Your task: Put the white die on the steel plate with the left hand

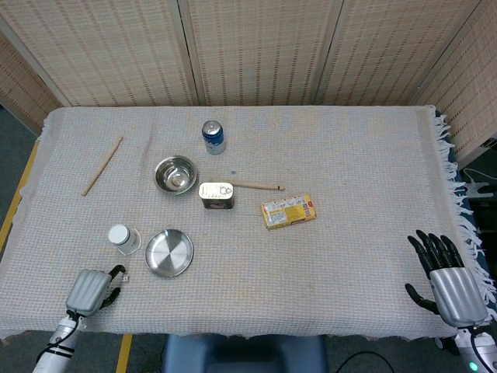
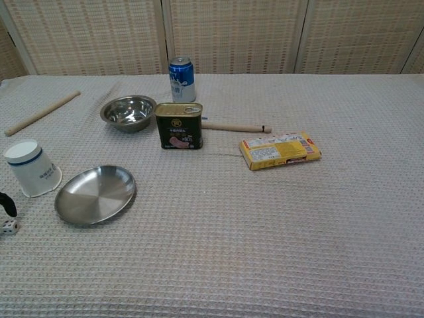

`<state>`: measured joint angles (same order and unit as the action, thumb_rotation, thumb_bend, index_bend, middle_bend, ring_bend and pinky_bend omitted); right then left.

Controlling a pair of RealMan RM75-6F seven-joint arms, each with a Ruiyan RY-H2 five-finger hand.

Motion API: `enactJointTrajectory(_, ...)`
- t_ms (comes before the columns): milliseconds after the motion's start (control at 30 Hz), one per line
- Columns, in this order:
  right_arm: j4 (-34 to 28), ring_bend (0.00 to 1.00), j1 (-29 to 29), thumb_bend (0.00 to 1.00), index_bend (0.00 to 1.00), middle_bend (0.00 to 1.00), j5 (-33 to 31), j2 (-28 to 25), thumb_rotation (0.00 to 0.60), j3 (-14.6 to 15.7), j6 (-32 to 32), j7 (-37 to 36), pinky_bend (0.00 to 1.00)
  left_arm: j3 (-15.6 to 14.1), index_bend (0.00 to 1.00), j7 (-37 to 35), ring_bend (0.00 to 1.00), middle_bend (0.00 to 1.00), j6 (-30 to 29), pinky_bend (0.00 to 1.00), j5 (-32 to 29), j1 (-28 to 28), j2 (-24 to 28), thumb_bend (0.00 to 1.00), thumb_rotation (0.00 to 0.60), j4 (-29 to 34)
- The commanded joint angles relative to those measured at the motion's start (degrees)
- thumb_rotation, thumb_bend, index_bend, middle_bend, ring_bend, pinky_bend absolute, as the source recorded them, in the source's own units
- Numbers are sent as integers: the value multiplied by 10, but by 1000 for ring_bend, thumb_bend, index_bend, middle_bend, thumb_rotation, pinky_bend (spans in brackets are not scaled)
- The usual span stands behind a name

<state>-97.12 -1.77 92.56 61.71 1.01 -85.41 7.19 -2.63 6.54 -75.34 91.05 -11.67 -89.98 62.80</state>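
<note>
The small white die point(image 2: 8, 227) lies on the tablecloth near the front left corner, just left of the steel plate point(image 2: 95, 194). In the head view my left hand point(image 1: 92, 290) is at the table's front left edge, its dark fingers point(image 1: 116, 273) right beside the die point(image 1: 126, 277). One black fingertip point(image 2: 6, 204) shows at the left edge of the chest view, just above the die and not gripping it. The round, shallow plate point(image 1: 168, 252) holds nothing. My right hand point(image 1: 449, 285) hovers at the front right corner with fingers spread and holds nothing.
A white paper cup point(image 2: 31, 169) stands just behind the die, left of the plate. Further back are a steel bowl point(image 2: 128, 111), a dark tin point(image 2: 179, 126), a blue can point(image 2: 181, 79), two wooden sticks point(image 2: 232, 127) point(image 2: 42, 112) and a yellow box point(image 2: 279, 150).
</note>
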Motion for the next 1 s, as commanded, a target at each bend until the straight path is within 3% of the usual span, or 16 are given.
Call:
enactJointTrajectory(33, 0, 0, 0, 172, 0, 0, -1, 0, 565, -1, 1, 0, 0, 0, 386, 5, 953, 1000, 2, 996, -1, -3, -1, 359, 600, 3)
enactJointTrajectory(433, 0, 0, -2, 173, 0, 0, -7, 0, 565, -2, 5, 2, 0, 0, 410, 12, 953, 1000, 14, 996, -5, -13, -1, 405, 600, 14)
enactJointTrajectory(700, -1, 0, -2, 173, 0, 0, -9, 0, 562, -2, 6, 5, 0, 0, 486, 13, 955, 1000, 18, 996, -9, -17, -1, 448, 600, 15)
enactJointTrajectory(1000, -1, 0, -2, 172, 0, 0, -9, 0, 563, -2, 6, 4, 0, 5, 517, -1, 956, 1000, -11, 996, 1, -18, -1, 438, 600, 18)
